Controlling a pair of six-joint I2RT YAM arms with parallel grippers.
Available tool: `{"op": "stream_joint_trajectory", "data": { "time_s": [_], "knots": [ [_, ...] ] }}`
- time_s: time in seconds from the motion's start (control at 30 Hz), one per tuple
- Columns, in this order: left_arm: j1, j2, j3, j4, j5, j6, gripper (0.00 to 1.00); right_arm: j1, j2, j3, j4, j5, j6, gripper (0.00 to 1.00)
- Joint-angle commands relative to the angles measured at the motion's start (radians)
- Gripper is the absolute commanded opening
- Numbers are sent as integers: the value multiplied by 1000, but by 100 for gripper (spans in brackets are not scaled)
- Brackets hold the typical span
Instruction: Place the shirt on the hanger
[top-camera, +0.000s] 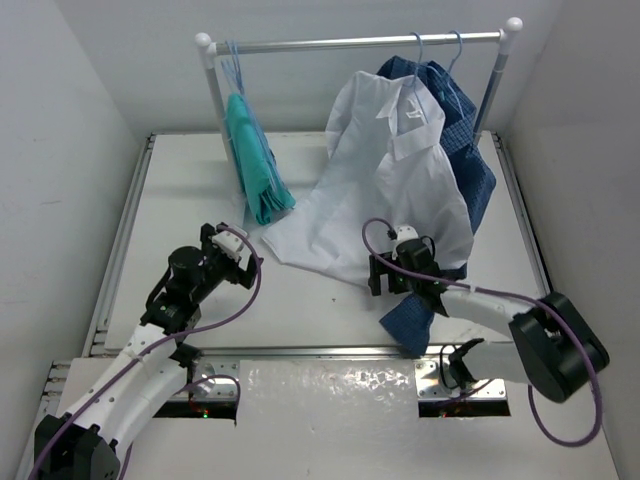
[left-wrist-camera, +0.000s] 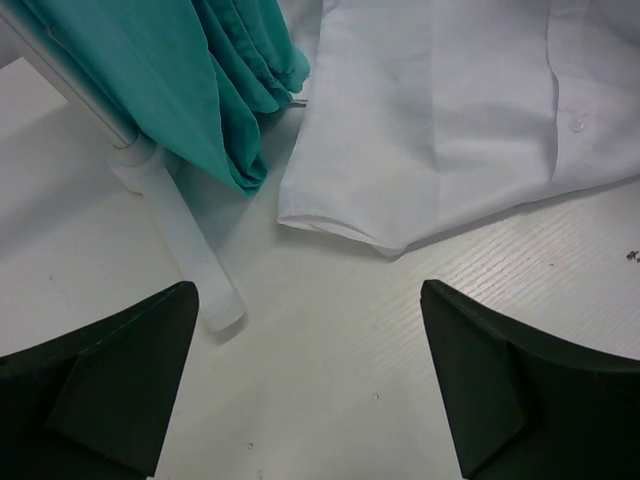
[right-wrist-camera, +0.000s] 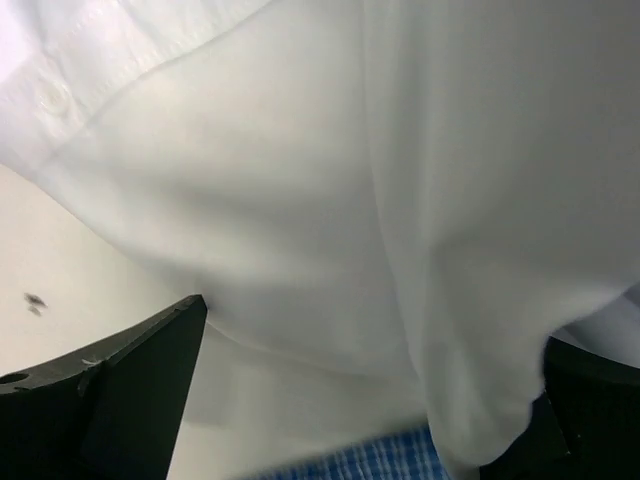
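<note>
At the back of the counter (top-camera: 180, 200) stands a white clothes rack (top-camera: 350, 42). The white shirt (top-camera: 390, 190) hangs from its rail. The hook of the pale-blue hanger (top-camera: 416, 55) rises above the collar to the rail, and the shoulders seem to sit on that hanger, though the wire under the cloth is hidden. The body of the shirt spreads down and forward, and its lower hem lies on the counter. A dark blue checked shirt (top-camera: 470, 140) hangs just behind it on the right side of the rail. A teal garment (top-camera: 250, 160) hangs at the left end, well apart from the white collar.

The left gripper (left-wrist-camera: 310, 385) hovers low over bare counter, with the shirt hem ahead to its right and the foot of the rack ahead to its left. Its jaws are spread wide and hold nothing.

The right gripper (right-wrist-camera: 365, 400) is at the lower right part of the white shirt. Its jaws are also wide apart. A fold of white cloth hangs down between them, and neither finger is pressed against it. A strip of the blue checked cloth shows below the fold.
</note>
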Motion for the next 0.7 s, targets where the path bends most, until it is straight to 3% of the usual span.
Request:
{"op": "stream_joint_trajectory", "data": {
  "time_s": [0.0, 0.27, 0.43, 0.67],
  "knots": [
    [14, -13, -10, 63, 18, 7, 91, 9, -115, -41, -100, 61, -91, 99],
    [19, -17, -22, 80, -24, -8, 92, 7, -388, -245, 47, 136, -97, 99],
    [20, -10, -36, 97, -38, -22, 92, 9, -463, -290, 37, 257, -64, 99],
    [26, -5, -42, 103, -42, -24, 92, 9, -521, -314, 14, 278, -74, 99]
  ]
}}
